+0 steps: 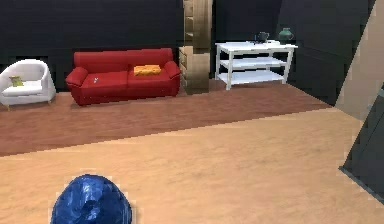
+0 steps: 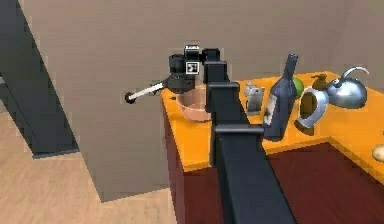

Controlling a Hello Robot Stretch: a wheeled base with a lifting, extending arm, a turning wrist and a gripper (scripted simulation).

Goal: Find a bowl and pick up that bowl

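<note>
Orange table (image 2: 335,122) carries a copper bowl (image 2: 195,105), bottle (image 2: 285,85) and kettle (image 2: 346,90). The end effector (image 2: 136,96) juts past its edge against bare wall, holding nothing; its grip cannot be told.

A red sofa (image 1: 125,75) sits beside a white armchair (image 1: 25,83).

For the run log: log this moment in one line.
bowl: on orange counter | arm: over counter | fingers: near bowl | hold: cannot tell

The arm (image 2: 245,160) hides part of the bowl (image 2: 191,108); the forward view's bottom edge cuts a blue lump (image 1: 92,202).
</note>
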